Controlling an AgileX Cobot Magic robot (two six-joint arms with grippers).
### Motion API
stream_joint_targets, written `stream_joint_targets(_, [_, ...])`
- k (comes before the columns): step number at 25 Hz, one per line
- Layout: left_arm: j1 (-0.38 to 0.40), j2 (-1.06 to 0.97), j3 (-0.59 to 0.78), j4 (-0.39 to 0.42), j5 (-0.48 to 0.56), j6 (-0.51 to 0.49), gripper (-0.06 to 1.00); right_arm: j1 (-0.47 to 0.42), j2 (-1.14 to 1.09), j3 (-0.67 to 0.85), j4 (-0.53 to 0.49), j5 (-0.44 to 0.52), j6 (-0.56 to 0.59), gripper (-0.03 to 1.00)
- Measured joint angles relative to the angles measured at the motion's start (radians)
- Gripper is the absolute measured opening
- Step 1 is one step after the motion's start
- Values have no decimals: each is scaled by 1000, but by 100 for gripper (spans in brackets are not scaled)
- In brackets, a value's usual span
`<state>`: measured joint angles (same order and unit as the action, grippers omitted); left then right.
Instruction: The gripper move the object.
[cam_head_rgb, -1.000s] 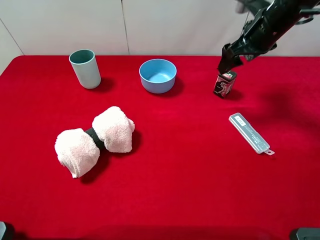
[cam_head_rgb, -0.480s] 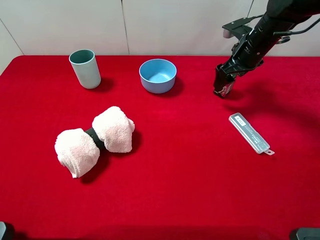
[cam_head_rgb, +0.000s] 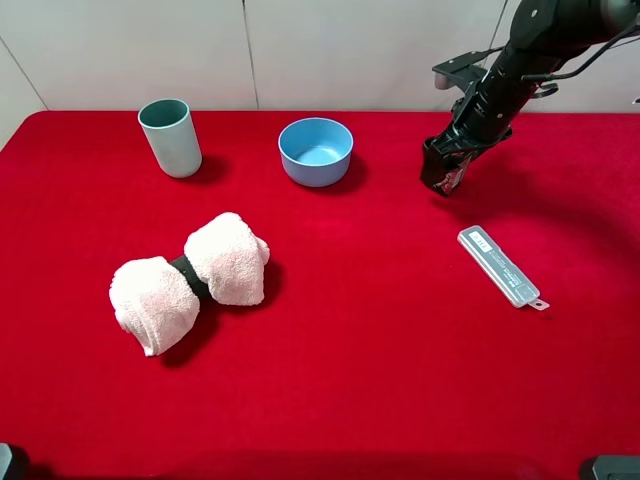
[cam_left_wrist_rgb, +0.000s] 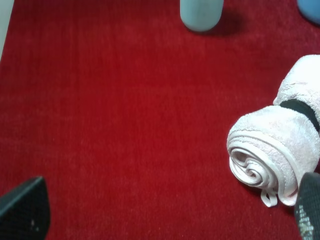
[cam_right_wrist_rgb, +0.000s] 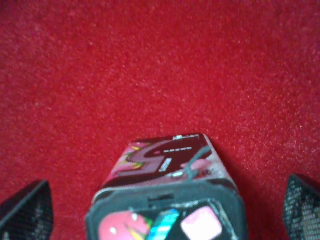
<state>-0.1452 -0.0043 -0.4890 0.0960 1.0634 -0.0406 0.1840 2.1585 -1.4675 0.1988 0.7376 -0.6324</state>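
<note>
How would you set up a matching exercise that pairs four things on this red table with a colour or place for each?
Things:
1. cup
2. bowl
3. towel roll
4. tin

Descriptions:
A. between the fingers of the right gripper
B. blue, near the middle of the far edge
C. pale pink with a black band
D. grey-green, far left

Pairs: 1-D, 2-B, 3-C, 4-A
</note>
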Motion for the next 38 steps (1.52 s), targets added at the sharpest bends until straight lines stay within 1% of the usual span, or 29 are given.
stream_joint_targets(13, [0,0,0,0,0,0,97,0,47,0,-9,-7,0,69])
stream_joint_targets(14, [0,0,0,0,0,0,97,0,47,0,-9,-9,0,68])
stream_joint_targets(16, [0,0,0,0,0,0,97,0,47,0,-9,-13,0,59])
stream_joint_targets(19, [0,0,0,0,0,0,97,0,47,0,-10,-18,0,35])
stream_joint_targets(20, [0,0,0,0,0,0,97,0,47,-2,-10,-22,0,33])
stream_joint_targets(33, [0,0,0,0,0,0,97,0,47,-2,-13,-20,0,33])
stream_joint_targets(38, [0,0,0,0,0,0,97,0,32,-2,-17,11,0,33])
